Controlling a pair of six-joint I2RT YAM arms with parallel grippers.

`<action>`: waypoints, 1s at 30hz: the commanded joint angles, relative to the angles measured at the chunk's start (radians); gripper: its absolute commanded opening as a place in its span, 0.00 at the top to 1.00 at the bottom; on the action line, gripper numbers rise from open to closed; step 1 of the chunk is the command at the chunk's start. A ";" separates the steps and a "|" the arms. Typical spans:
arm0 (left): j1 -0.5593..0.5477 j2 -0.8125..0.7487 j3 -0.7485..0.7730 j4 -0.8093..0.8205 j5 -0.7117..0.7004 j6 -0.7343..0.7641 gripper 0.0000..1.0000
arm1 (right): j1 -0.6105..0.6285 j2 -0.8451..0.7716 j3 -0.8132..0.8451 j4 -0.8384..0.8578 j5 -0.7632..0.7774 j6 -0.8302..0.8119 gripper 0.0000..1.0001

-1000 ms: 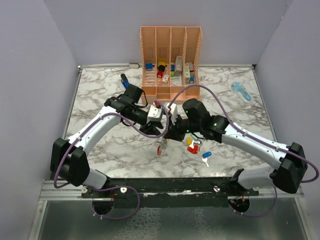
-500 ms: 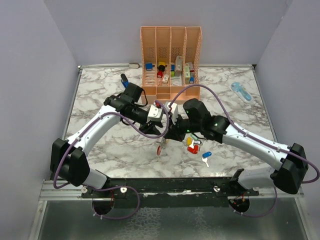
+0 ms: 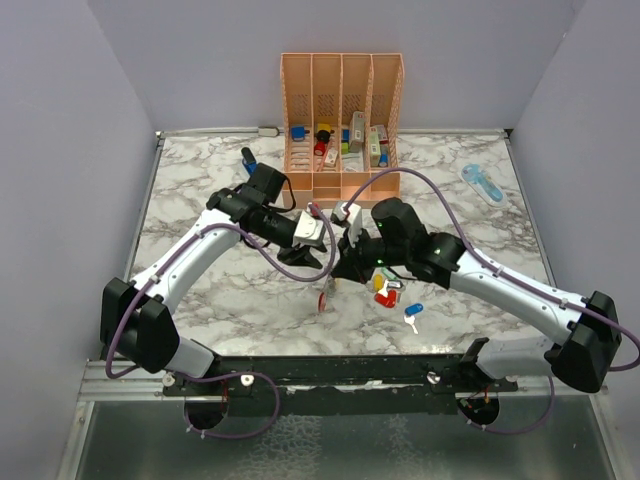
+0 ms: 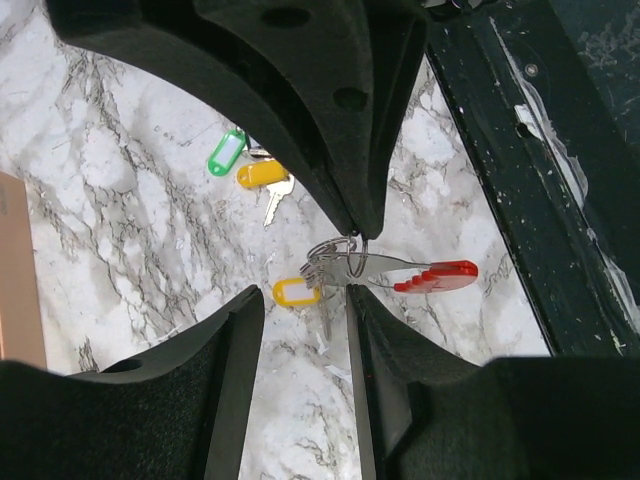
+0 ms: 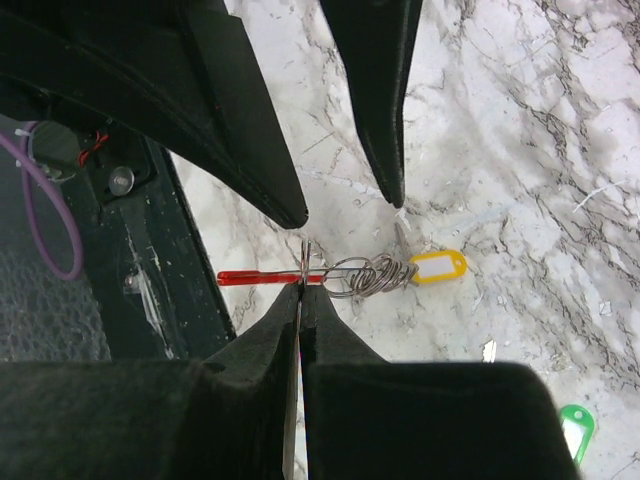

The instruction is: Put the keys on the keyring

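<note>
My right gripper point(image 3: 338, 276) point(image 5: 301, 288) is shut on the thin silvery keyring point(image 5: 306, 262) and holds it above the table. Its red strap point(image 5: 258, 277) point(image 3: 322, 298) and coiled chain point(image 5: 375, 274) hang from it. A yellow-tagged key point(image 5: 438, 266) point(image 4: 295, 291) lies against the chain's end; I cannot tell if it is threaded on. My left gripper point(image 3: 300, 254) point(image 4: 303, 305) is open and empty, just left of the ring point(image 4: 356, 262). Other keys lie on the marble: yellow point(image 3: 379, 283), red point(image 3: 384, 299), blue point(image 3: 414, 308), a green tag point(image 4: 226, 153).
The orange slotted rack point(image 3: 342, 120) stands at the back centre with small items in it. A dark-blue pen tool point(image 3: 248, 158) lies to its left and a pale-blue gadget point(image 3: 482, 182) at the back right. The table's black front rail point(image 4: 520, 170) is close below the grippers.
My left gripper has hardly moved and is still close to the right gripper and the ring. The right gripper still holds the ring in about the same place.
</note>
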 commanded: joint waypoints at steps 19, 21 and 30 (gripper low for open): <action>-0.059 -0.022 -0.006 -0.153 0.042 0.207 0.60 | -0.014 0.110 0.119 -0.080 -0.066 0.044 0.99; -0.065 -0.018 -0.008 -0.150 0.034 0.208 0.63 | -0.014 0.114 0.127 -0.081 -0.069 0.043 0.99; -0.069 -0.014 -0.004 -0.126 -0.047 0.195 0.65 | -0.014 0.105 0.134 -0.107 -0.070 0.047 0.99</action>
